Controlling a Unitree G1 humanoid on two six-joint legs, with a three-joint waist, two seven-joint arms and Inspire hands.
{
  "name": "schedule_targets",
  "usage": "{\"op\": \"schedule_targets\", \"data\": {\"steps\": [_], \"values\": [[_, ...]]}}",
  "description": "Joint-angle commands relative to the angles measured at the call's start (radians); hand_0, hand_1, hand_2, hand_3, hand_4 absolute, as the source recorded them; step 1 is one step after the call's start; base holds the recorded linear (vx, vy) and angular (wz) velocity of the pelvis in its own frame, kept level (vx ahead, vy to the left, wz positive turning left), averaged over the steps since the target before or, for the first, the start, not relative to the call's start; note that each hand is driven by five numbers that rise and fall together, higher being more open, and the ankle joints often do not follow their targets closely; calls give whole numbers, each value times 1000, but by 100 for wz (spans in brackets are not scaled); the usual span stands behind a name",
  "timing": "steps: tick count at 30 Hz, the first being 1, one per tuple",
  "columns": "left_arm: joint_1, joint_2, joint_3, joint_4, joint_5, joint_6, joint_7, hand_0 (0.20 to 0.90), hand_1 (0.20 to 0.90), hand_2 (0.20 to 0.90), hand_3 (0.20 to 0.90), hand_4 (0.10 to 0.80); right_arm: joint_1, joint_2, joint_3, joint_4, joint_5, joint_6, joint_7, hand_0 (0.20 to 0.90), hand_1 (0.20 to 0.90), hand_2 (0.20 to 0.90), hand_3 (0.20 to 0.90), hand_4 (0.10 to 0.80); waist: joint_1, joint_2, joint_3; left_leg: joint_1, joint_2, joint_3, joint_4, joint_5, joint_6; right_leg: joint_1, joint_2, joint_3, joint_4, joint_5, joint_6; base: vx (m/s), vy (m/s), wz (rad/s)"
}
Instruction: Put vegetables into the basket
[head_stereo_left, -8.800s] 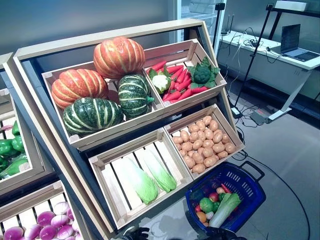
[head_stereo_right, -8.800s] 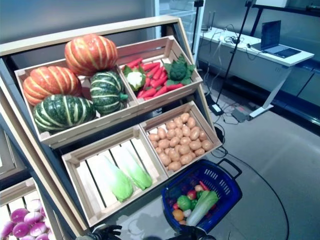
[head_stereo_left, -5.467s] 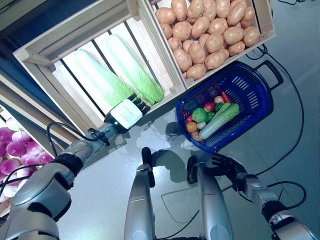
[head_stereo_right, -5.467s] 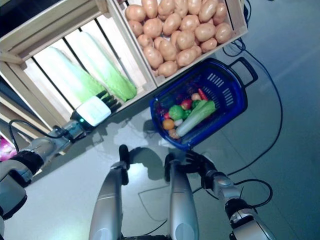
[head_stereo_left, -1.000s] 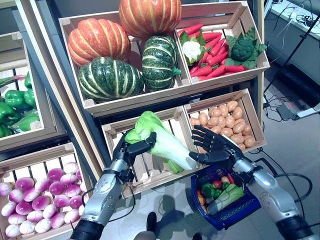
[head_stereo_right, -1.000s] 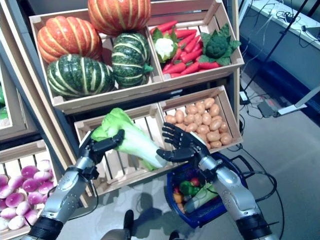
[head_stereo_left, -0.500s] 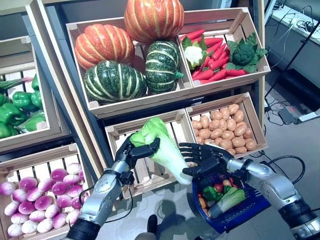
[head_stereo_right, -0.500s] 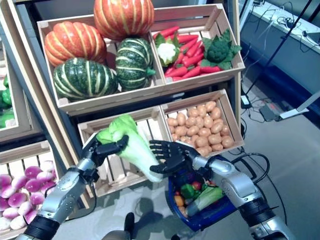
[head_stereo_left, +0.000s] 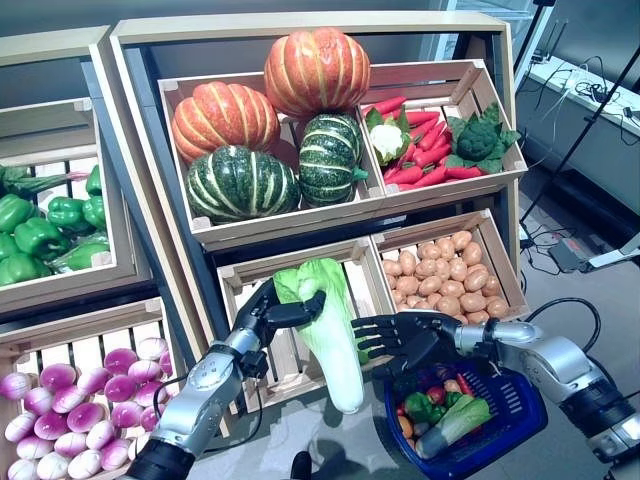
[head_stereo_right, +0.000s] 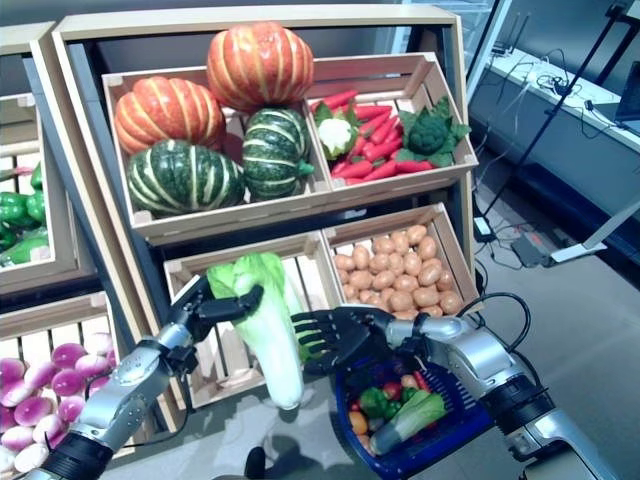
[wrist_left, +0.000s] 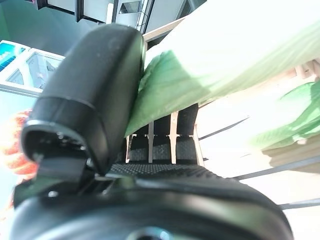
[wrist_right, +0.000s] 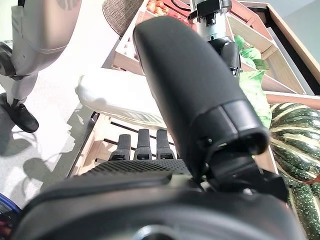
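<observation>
A long napa cabbage (head_stereo_left: 335, 345) hangs almost upright in front of the lower slatted crate (head_stereo_left: 240, 275), white stem end down. My left hand (head_stereo_left: 258, 318) is shut on its green leafy top; in the left wrist view the thumb presses into the cabbage leaves (wrist_left: 240, 50). My right hand (head_stereo_left: 415, 335) is open beside the cabbage's middle, with its spread fingers (head_stereo_left: 368, 337) at the cabbage's side. The blue basket (head_stereo_left: 525, 420) stands on the floor under the right hand. It holds a green pepper (head_stereo_left: 412, 409), another cabbage (head_stereo_left: 455, 420) and small vegetables.
Upper crates hold pumpkins (head_stereo_left: 315, 70) and carrots with a cauliflower and broccoli (head_stereo_left: 420, 160). Potatoes (head_stereo_left: 445, 280) fill the crate right of the cabbage crate. Green peppers (head_stereo_left: 40, 235) and purple onions (head_stereo_left: 60, 435) sit in the left shelves. A desk stands at the far right.
The cabbage has swung from a slant to nearly upright, its stem end lower and farther from the basket. The right hand stays at its side. The camera has tilted upward.
</observation>
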Motion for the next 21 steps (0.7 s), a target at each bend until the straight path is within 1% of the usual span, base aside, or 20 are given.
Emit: {"op": "schedule_targets", "data": {"steps": [1, 2, 5, 6, 8, 11, 13, 16, 21], "values": [[-139, -42, 25, -45, -88, -138, -15, 300, 300, 300, 300, 400, -32, 55, 71, -20, 63, -50, -98, 900, 900, 900, 900, 800, 19, -33, -82, 76, 14, 36, 1, -134, -37, -60, -75, 31, -9, 109, 13, 0, 0, 0], [-136, -41, 26, -46, -90, -140, -6, 300, 300, 300, 300, 400, -24, 62, 56, -25, 83, -49, -160, 900, 900, 900, 900, 800, 16, -32, -81, 77, 14, 37, 1, -134, -36, -61, -75, 35, -8, 109, 14, 0, 0, 0], [-133, -52, 35, -47, -80, -136, 10, 300, 300, 300, 300, 400, -3, 93, 17, -32, 120, -40, -266, 900, 900, 900, 900, 800, 10, -27, -77, 81, 14, 37, 1, -135, -34, -60, -74, 44, -7, 109, 14, 0, 0, 0], [-132, -53, 36, -49, -79, -136, 11, 300, 300, 300, 300, 400, 0, 97, 13, -34, 121, -39, -276, 900, 900, 900, 900, 800, 10, -27, -77, 81, 14, 37, 1, -135, -34, -60, -74, 45, -7, 109, 14, 0, 0, 0], [-130, -60, 36, -51, -72, -137, 23, 300, 300, 300, 300, 400, 19, 126, -4, -44, 144, -37, -343, 900, 900, 900, 900, 800, 7, -24, -74, 83, 15, 38, 1, -136, -32, -61, -74, 49, -6, 109, 15, 4, -2, -4], [-127, -65, 39, -61, -66, -132, 35, 300, 300, 300, 300, 400, 44, 155, -21, -62, 169, -22, -409, 900, 900, 900, 900, 800, 3, -21, -70, 83, 16, 42, 1, -135, -31, -61, -75, 52, -6, 109, 15, 0, 0, 0], [-129, -68, 39, -71, -61, -125, 47, 300, 300, 300, 300, 400, 55, 167, -25, -69, 175, -15, -430, 900, 900, 900, 900, 800, 2, -20, -68, 83, 16, 41, 1, -135, -32, -61, -76, 52, -7, 110, 16, 0, 0, 0], [-130, -68, 43, -83, -62, -113, 64, 300, 300, 300, 300, 400, 67, 185, -21, -82, 184, 19, -441, 900, 900, 900, 900, 800, 1, -19, -64, 82, 17, 41, 1, -136, -31, -62, -77, 52, -7, 110, 17, 0, 0, 0], [-129, -69, 45, -92, -59, -103, 70, 300, 300, 300, 300, 400, 68, 193, 10, -89, 204, 77, -387, 900, 900, 900, 900, 800, 5, -20, -63, 82, 18, 42, 1, -135, -31, -65, -77, 52, -2, 107, 15, 0, 0, 0]]}}
